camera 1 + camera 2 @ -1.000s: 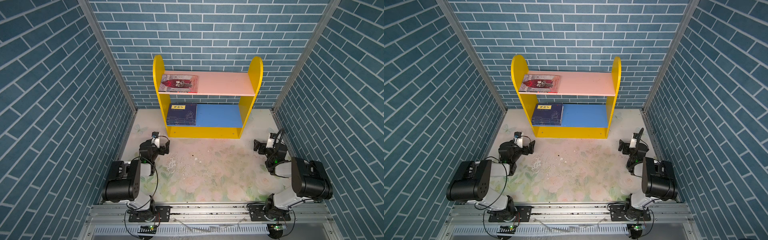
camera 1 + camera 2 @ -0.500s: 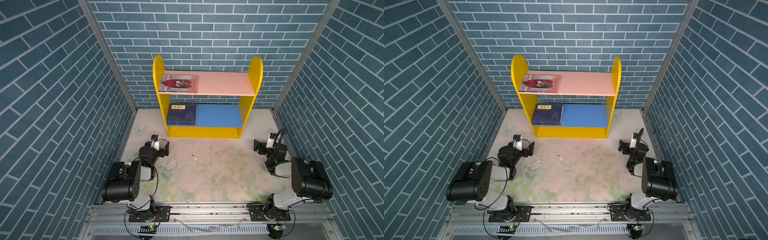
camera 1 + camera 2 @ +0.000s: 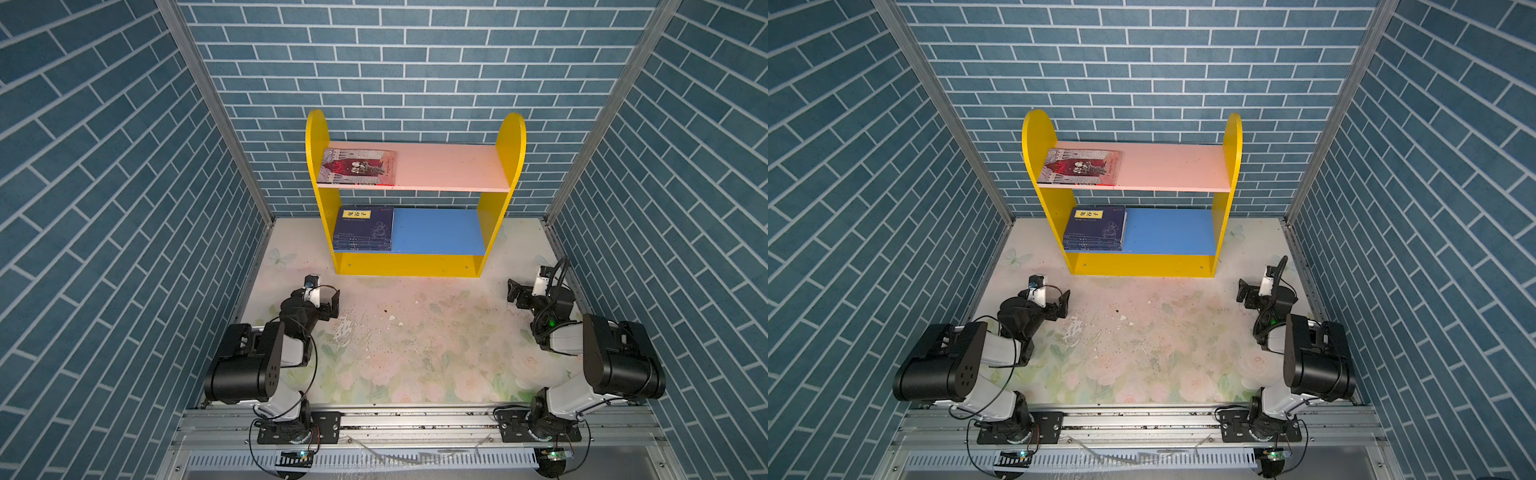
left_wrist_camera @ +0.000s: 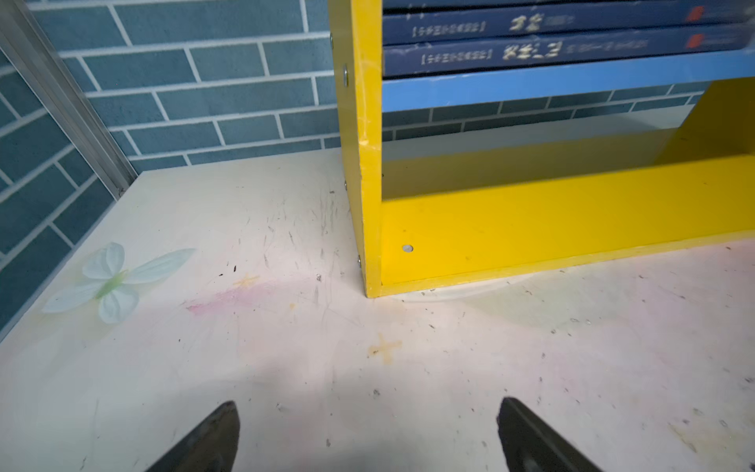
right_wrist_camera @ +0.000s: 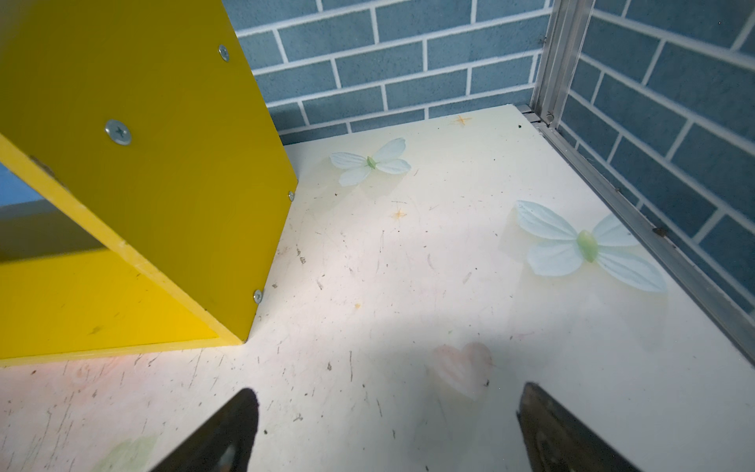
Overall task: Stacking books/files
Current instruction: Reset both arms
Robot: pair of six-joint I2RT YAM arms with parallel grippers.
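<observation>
Blue brick walls (image 3: 415,62), floral tabletop (image 3: 415,353)

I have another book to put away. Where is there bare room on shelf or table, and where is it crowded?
Free: the pink upper board right of the illustrated book; the blue lower board right of the navy stack; the table before the shelf, between the left gripper and right gripper. Crowded: both boards' left ends.

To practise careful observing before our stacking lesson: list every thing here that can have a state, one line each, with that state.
Illustrated red-pink book: lying flat, alone, on the pink upper shelf.
Navy books: stacked flat on the blue lower shelf.
Yellow bookshelf: upright on the table.
Left gripper: open, empty.
Right gripper: open, empty.
</observation>
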